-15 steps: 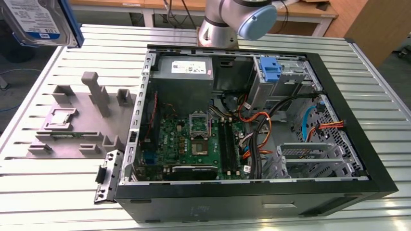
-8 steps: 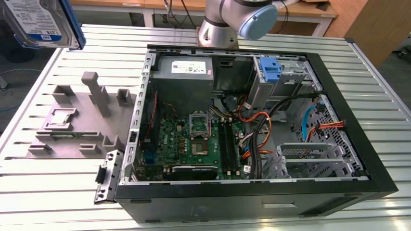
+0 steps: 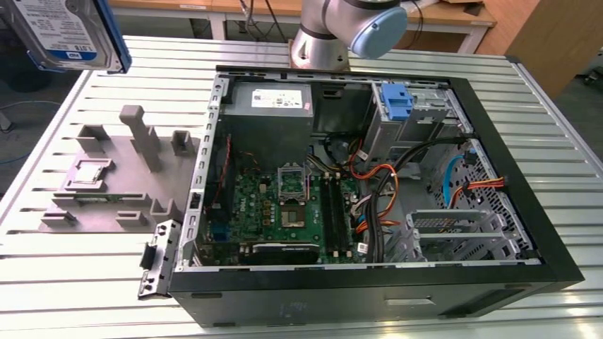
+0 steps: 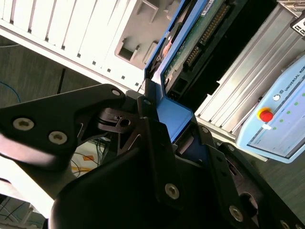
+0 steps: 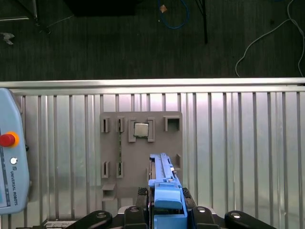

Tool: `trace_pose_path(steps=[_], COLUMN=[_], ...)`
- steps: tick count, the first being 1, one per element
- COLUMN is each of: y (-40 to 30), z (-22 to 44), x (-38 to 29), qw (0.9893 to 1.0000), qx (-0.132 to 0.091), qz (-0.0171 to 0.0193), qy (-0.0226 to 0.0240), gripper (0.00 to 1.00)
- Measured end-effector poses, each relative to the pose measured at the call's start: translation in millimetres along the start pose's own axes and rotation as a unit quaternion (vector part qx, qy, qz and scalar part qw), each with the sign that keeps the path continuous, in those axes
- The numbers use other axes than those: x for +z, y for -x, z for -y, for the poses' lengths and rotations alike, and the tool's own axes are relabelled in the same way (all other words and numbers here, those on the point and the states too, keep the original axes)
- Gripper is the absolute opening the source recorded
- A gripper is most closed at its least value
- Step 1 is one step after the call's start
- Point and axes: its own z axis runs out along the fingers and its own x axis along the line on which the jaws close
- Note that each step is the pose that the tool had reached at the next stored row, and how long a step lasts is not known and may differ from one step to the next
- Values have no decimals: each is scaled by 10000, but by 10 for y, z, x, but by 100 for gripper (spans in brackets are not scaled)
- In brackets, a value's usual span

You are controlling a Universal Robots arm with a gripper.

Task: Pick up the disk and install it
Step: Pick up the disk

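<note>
The disk (image 3: pixel 64 30), a silver-grey drive with a white and blue label in a blue carrier, hangs high above the table at the exterior view's upper left. In the first wrist view the disk (image 5: pixel 163 183) stands edge-on between the black fingers of my gripper (image 5: pixel 165 206), which is shut on its blue carrier. The second wrist view shows the gripper (image 4: pixel 172 125) clamped on the blue frame, with the disk's (image 4: pixel 187 45) green circuit side and connector facing the camera.
The open computer case (image 3: pixel 527 233) lies on the slatted table, with a motherboard, cables and drive cages inside. A lone blue bracket (image 3: pixel 399 103) sits in the case's far cage. A grey fixture plate (image 3: pixel 113 180) lies below the disk. A teach pendant (image 5: pixel 8 167) rests nearby.
</note>
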Motion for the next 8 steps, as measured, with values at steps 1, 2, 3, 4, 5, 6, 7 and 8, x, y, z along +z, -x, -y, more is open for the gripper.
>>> trace_pose_path(steps=[1,2,3,4,5,6,7,8], y=[0,1,1,1,1,1,1,2], z=[7,14,18,23,28,34,38,43], x=[0,0,0,0,0,0,0,0], qw=[10000,10000,10000,10000,10000,10000,10000,10000], qx=[0,0,0,0,0,0,0,0], qz=[0,0,0,0,0,0,0,0], qy=[0,0,0,0,0,1,0,0], gripper=[36,36,36,36,36,36,36,36])
